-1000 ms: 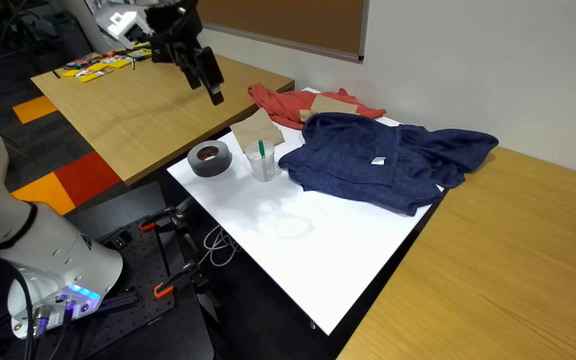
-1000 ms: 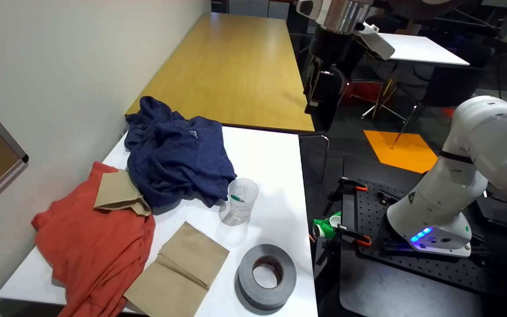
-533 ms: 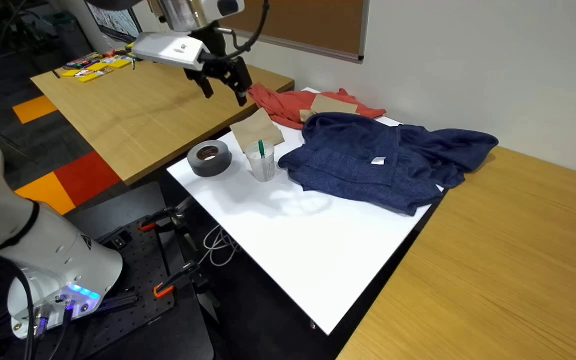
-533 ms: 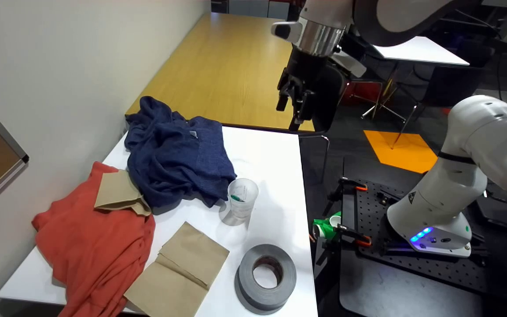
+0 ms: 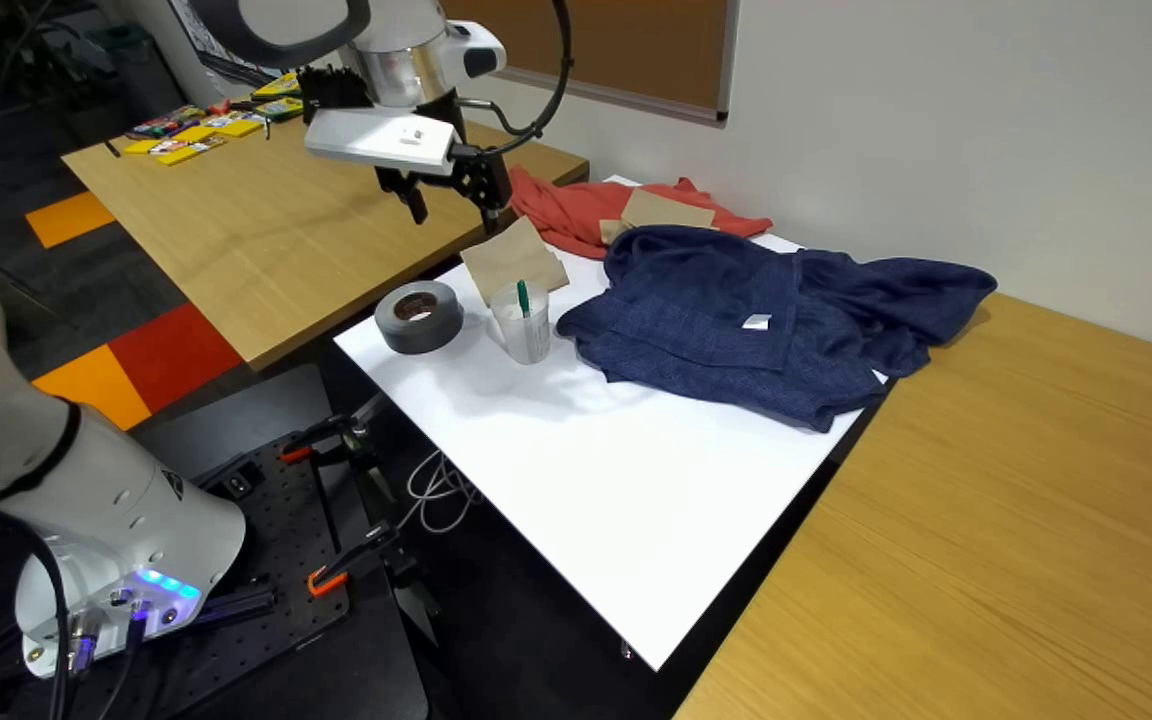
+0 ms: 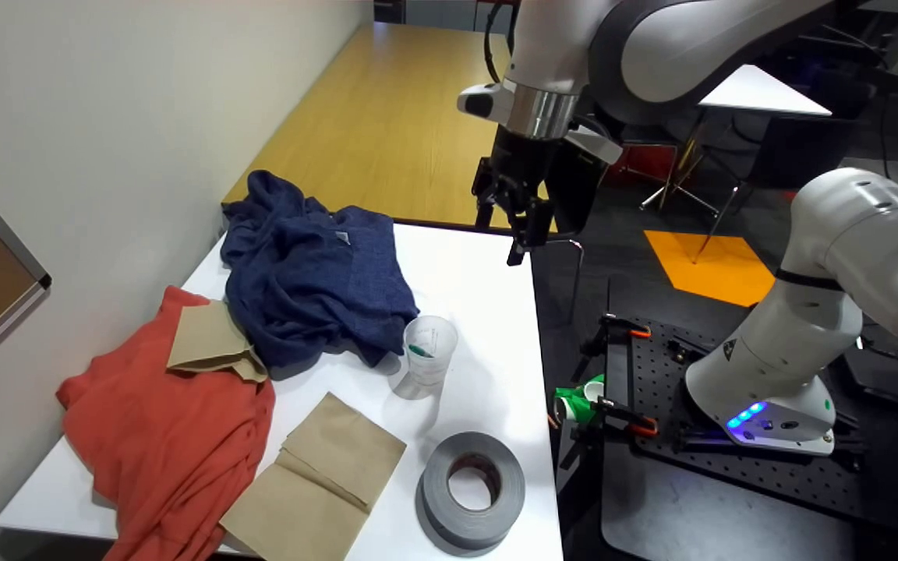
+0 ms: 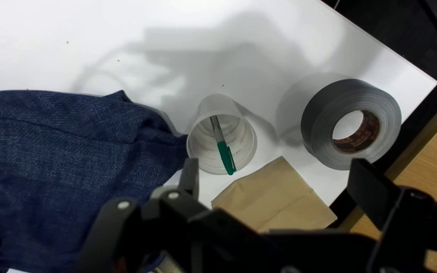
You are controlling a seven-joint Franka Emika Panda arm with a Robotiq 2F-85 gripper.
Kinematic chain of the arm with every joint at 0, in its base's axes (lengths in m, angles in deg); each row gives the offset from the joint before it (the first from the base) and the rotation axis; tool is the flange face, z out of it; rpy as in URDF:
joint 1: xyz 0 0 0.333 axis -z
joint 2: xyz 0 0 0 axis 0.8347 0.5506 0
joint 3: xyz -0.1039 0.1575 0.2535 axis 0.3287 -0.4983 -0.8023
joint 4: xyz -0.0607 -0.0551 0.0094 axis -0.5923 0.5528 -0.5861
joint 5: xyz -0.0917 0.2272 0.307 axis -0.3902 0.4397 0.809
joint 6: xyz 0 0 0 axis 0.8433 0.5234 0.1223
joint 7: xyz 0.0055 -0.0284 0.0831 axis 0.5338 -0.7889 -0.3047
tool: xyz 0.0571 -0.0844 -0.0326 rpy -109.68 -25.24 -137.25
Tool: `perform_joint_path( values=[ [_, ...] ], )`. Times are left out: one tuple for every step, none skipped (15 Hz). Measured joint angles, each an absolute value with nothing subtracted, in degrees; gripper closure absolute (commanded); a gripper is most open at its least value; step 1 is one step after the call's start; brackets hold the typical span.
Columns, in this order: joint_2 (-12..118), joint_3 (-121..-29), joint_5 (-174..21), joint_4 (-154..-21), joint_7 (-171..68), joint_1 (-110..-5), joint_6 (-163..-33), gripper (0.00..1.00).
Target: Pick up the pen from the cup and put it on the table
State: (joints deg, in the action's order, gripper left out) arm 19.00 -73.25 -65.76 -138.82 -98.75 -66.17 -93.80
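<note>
The pen (image 7: 226,155) has a green clipped cap and a greyish barrel. It leans inside the cup, cap end up at the rim, in the wrist view and in both exterior views (image 5: 523,298) (image 6: 420,351). The cup (image 7: 218,104) is whitish, translucent and upright on the white table (image 5: 626,520); it also shows in both exterior views (image 5: 526,340) (image 6: 429,370). My gripper (image 7: 273,167) is open with nothing between its fingers. In both exterior views the gripper (image 5: 455,218) (image 6: 500,240) hangs above the table's height, apart from the cup.
A grey tape roll (image 7: 317,125) and brown paper (image 7: 279,193) lie close to the cup. A dark blue cloth (image 5: 726,320) nearly touches it. A red cloth (image 6: 176,421) with brown paper (image 6: 211,339) lies by the wall. Wooden tables (image 5: 1016,500) adjoin the white table.
My gripper has come lower and closer to the cup, and the wrist has turned so that both fingers show. The pen, the cup and the other things have not moved.
</note>
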Motion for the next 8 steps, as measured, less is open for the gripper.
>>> perform_joint_path(
  values=[
    [18.93, -73.25, -65.76, -138.78, -98.75, -66.1, -93.8, 0.0],
    [18.92, -73.25, -65.76, -138.75, -98.75, -66.09, -93.8, 0.0],
    [18.92, -73.25, -65.76, -138.75, -98.75, -66.09, -93.8, 0.0],
    [18.96, -73.25, -65.76, -138.76, -98.75, -66.08, -93.8, 0.0],
    [19.03, -73.25, -65.69, -138.79, -99.0, -66.09, -94.34, 0.0],
    [19.18, -73.25, -64.89, -138.86, -100.8, -66.2, -95.65, 0.0],
    [19.47, -73.25, -64.02, -138.89, -103.2, -66.32, -97.14, 0.0],
    [19.96, -73.22, -62.66, -138.9, -106.27, -66.57, -98.64, 0.0]
  ],
)
